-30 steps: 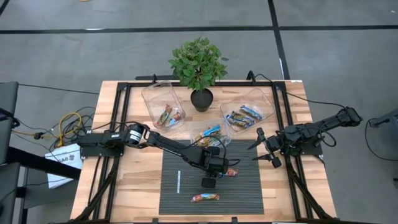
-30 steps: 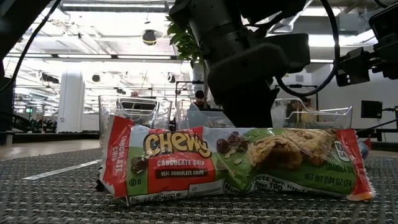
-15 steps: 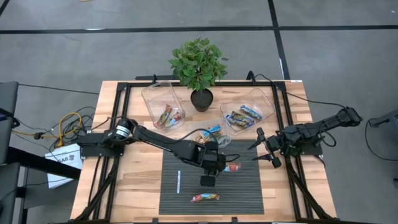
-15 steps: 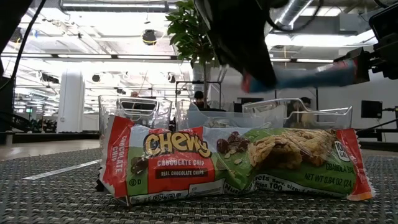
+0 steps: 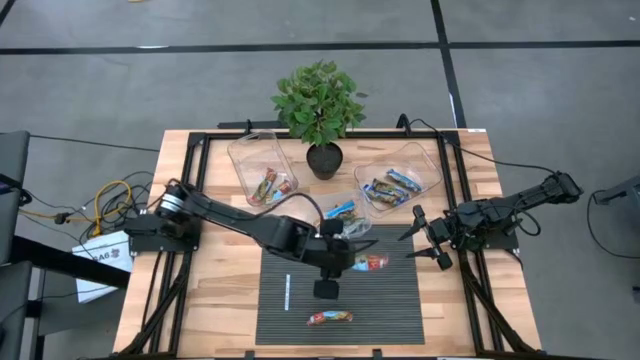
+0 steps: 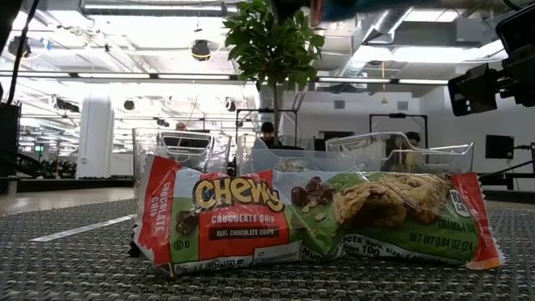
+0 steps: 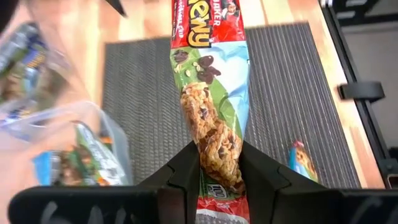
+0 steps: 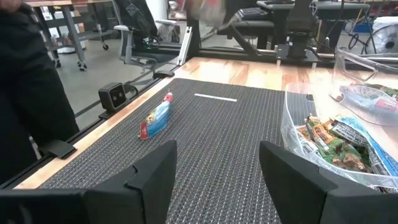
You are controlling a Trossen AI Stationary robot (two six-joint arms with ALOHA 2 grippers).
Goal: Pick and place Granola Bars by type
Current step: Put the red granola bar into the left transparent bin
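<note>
My left gripper (image 5: 350, 262) hangs above the dark ribbed mat (image 5: 400, 300), shut on a red-and-green granola bar (image 5: 371, 263). In the left wrist view this bar (image 7: 208, 81) reaches away from the gripper (image 7: 217, 158). A second bar (image 5: 330, 318) lies flat on the mat near the table's front edge; it fills the low view (image 6: 309, 221) and shows in the right wrist view (image 8: 155, 118). More bars lie in three clear containers (image 5: 263, 170), (image 5: 340, 213), (image 5: 398, 178). My right gripper (image 5: 425, 240) waits open at the mat's right side. My left gripper pinches the bar between its two fingers near its near end (image 7: 219, 163), across the wrapper's width. The fingers slant down from the table's left, and the bar runs on along them. It is lifted clear of the mat, its red end (image 7: 202, 22) farthest from the gripper.
A thin white stick (image 5: 287, 292) lies on the mat's left part. A potted plant (image 5: 320, 105) stands at the far edge between the containers. Black frame rails (image 5: 190, 200) run along both table sides. In the right wrist view a container (image 8: 336, 137) sits close by.
My left gripper has risen from the mat and gone a little toward the far edge, keeping its hold. The bar has come up off the mat with it. In the low view the gripper has climbed almost out of the picture's top.
</note>
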